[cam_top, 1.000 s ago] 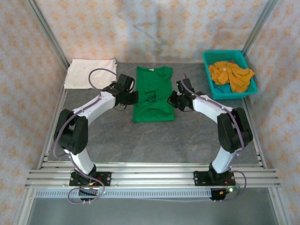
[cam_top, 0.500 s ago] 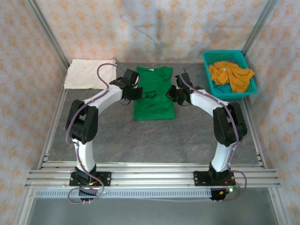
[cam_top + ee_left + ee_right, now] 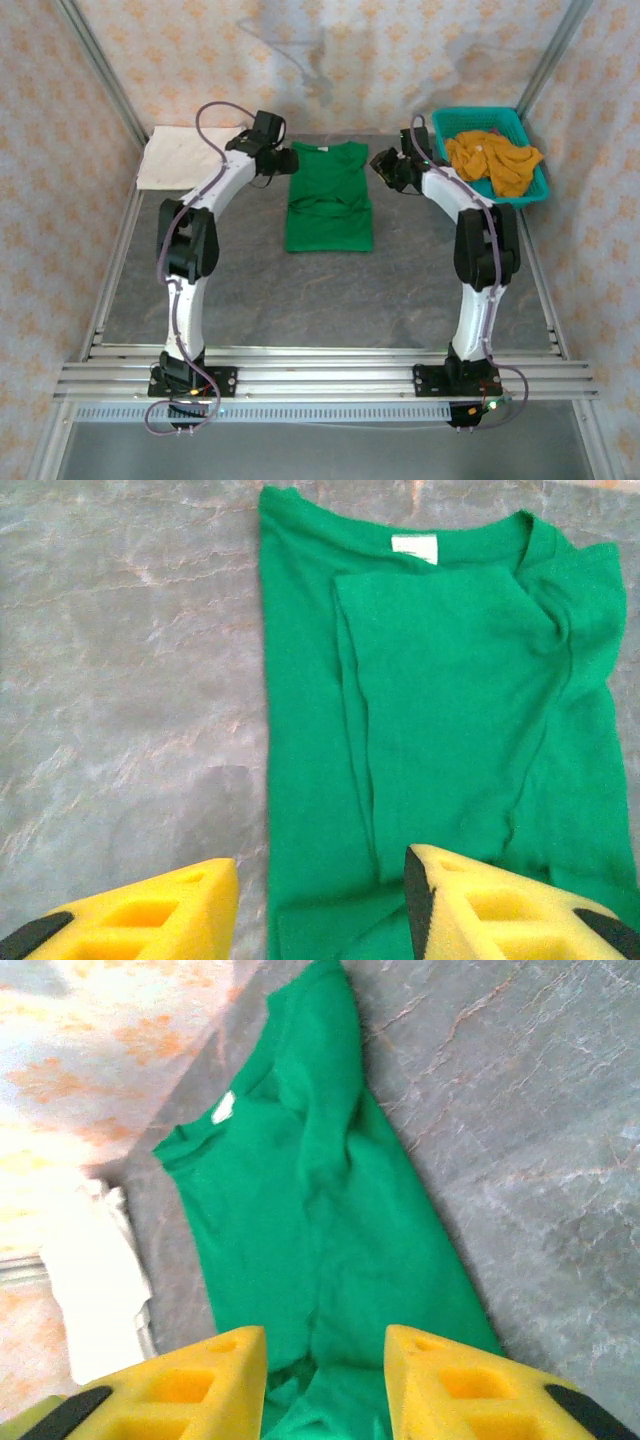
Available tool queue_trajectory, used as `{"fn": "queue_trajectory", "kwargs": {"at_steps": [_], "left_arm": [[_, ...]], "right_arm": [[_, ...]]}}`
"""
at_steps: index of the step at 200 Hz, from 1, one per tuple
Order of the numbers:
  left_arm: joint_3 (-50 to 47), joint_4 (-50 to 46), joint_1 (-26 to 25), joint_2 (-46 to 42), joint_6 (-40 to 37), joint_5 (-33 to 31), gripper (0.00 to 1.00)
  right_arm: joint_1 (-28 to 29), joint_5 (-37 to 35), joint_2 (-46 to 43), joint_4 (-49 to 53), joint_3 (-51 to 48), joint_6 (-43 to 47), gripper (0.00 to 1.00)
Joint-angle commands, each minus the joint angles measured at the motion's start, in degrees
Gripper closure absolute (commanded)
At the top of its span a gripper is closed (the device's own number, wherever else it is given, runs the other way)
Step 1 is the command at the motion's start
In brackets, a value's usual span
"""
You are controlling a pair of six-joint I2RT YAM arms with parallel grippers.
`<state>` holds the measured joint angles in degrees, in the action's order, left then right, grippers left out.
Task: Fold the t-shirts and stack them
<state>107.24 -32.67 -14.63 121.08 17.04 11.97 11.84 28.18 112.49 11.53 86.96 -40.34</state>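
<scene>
Left gripper: jaws stand apart, nothing held between them. In the left wrist view its yellow foam fingers frame the near left edge of the green t-shirt, one over bare table, the other over cloth. Neither pad touches the surface.

Right gripper: jaws likewise apart and holding nothing. It sits just beside the shirt's right shoulder, and the right wrist view shows green cloth in the gap between the pads.

The green t-shirt lies flat at the far middle of the table, between the two grippers. Both sides are turned inward, giving a long, narrow rectangle. The collar faces the far wall and carries a small white label. The cloth is soft and matte, with shallow creases along the folded sleeves.

Containers: one teal plastic basket, slotted walls, rectangular, at the far right corner. It holds a crumpled heap of mustard-orange t-shirts; how many cannot be counted. The heap covers most of the basket floor.

A cream-white t-shirt lies folded flat at the far left corner, well apart from the basket.

Table surface is grey, stone-veined and smooth.

In both wrist views, the fingers cut off the green shirt's near hem.
</scene>
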Motion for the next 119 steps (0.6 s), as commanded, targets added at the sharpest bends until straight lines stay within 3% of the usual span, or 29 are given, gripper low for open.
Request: {"fn": "queue_trajectory", "kwargs": {"at_steps": [1,24,45,68,119], "left_arm": [[-12.9,4.1,-1.5,-11.1,2.1,1.1,0.54],[-28.9,12.7,-3.9,-20.2,2.3,1.1,0.65],[-34.4,15.9,-5.6,-20.8,2.0,1.7,0.78],[-34.3,17.6,-6.5,-16.8,1.9,1.8,0.84],[-26.5,17.1,-6.5,-6.7,-0.3,0.7,0.85]], "right_arm": [[2.3,4.8,-10.0,-6.0,-10.1,2.2,0.7],[5.5,2.4,-14.6,-7.0,-20.0,5.6,0.86],[8.0,0.5,-13.6,-9.2,-24.3,5.6,0.99],[9.2,-0.4,-9.9,-14.4,-25.7,3.1,1.0],[9.6,-4.0,-2.2,-15.2,-20.1,3.9,1.0]]}}
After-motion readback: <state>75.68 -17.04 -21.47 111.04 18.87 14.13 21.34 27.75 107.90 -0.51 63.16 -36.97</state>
